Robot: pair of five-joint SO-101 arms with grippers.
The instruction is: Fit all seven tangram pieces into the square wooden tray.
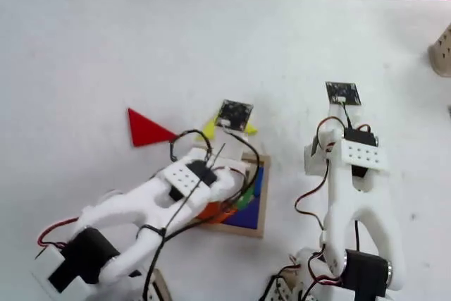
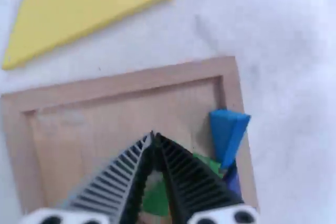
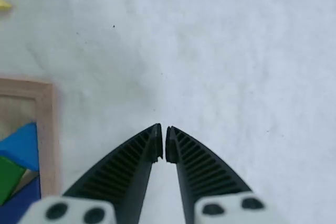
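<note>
Red triangle (image 1: 146, 130): lies flat on the bench (image 1: 106, 47), well apart from the tray on its left. Not yet fitted.
Left claw (image 2: 156, 142): clenched, and we see nothing between its fingers. The tips hang low over the tray's bare floor, just beside the green piece. We judge it is placed to nudge a piece, not to carry one.
Yellow triangle (image 2: 89, 9): lies on the bench just outside the tray, on the side away from the arms' bases. It is the loose piece nearest the left claw, so likely the next candidate.
Tray (image 2: 131, 80): the far half is bare wood, and the pieces gather in the half nearer the arms.
Tray contents: the green piece (image 2: 207, 163) lies low. The light blue piece (image 2: 228, 129) is tipped up on edge against the right wall and is not seated. The dark blue piece (image 2: 233, 182) sits just beside it. An orange piece (image 1: 211, 209) peeks out under the left arm.
Right claw (image 3: 163, 142): clenched on nothing, over bare bench to the right of the tray. We judge it is parked clear of the left arm's work.
</note>
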